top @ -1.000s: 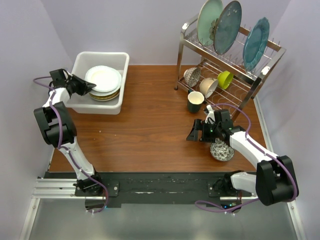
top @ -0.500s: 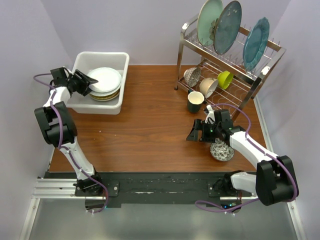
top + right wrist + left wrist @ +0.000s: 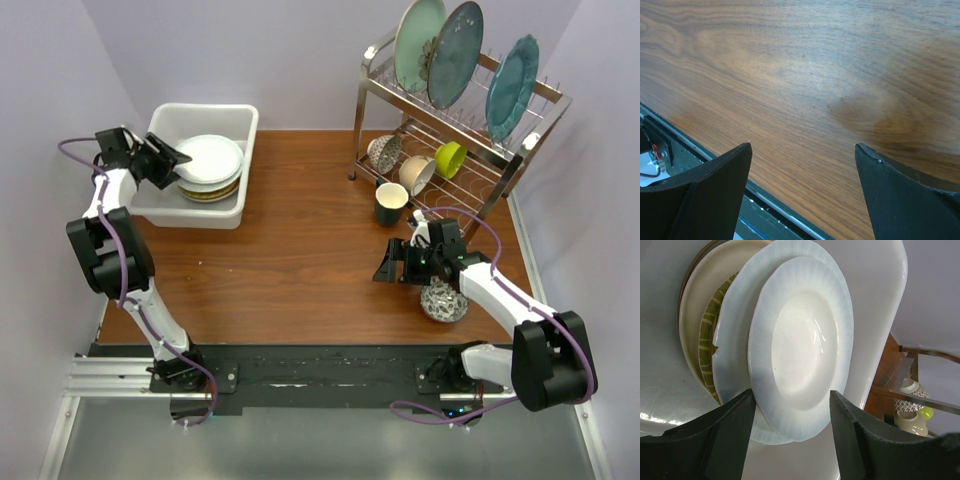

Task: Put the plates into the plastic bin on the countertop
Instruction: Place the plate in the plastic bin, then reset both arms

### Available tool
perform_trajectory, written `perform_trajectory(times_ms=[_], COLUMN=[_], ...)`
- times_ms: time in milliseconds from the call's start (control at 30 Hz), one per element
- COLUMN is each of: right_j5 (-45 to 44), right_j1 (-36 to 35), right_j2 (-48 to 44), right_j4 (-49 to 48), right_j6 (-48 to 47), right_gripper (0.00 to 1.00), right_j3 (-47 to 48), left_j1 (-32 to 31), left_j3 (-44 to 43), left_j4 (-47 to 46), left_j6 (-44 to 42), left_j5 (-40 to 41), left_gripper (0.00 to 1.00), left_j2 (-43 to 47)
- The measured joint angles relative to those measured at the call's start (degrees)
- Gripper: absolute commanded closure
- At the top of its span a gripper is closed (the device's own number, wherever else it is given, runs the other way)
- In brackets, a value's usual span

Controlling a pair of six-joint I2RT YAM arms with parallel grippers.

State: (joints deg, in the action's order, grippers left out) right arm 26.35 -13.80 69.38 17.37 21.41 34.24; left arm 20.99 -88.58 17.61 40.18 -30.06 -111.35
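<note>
While round plates [image 3: 210, 163], a ribbed white one topmost, sit stacked in the white rectangular plastic bin [image 3: 203, 110] at upper left, the left gripper [image 3: 791, 394] stands spread at their rim; the right gripper [image 3: 802, 150] gapes above the reddish-brown wood countertop [image 3: 300, 240].

In the plastic bin [image 3: 880, 300], the lower plates [image 3: 705, 340] show only slivers of rim beneath the top white plate [image 3: 800, 345], so I can't make out their full faces. The left wrist view cuts off the bin's walls and the left fingers [image 3: 715, 440]. On the worktop [image 3: 300, 250], the right arm [image 3: 490, 285] hides part of a speckled bowl [image 3: 443, 302].
</note>
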Motion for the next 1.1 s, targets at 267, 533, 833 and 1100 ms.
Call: perform_trajectory(times_ms=[267,533,833,1100], right_j5=[0.1,0.2,0.2,0.2], right_j1=[0.0,0.0,0.0,0.0], right_j2=[0.0,-0.3,-0.9,-0.9], right_j4=[0.0,0.1,0.5,1.1], right_j6=[0.0,0.0,0.0,0.0], right_gripper=[0.12,0.12,0.12,0.12], right_j3=[0.0,0.0,0.0,0.7], left_j1=[0.0,0.0,-0.3,-6.2], left_j3=[-1.6,-4.1,-8.1,-9.5], left_j4=[2.3,4.3,7.4,13.0], left_j6=[-2.0,-4.5,-8.2,-17.4], left_j5=[0.9,2.3,4.7,11.8], left_gripper=[0.34,0.29,0.27,0.02], left_j2=[2.0,7.8,13.8,18.7])
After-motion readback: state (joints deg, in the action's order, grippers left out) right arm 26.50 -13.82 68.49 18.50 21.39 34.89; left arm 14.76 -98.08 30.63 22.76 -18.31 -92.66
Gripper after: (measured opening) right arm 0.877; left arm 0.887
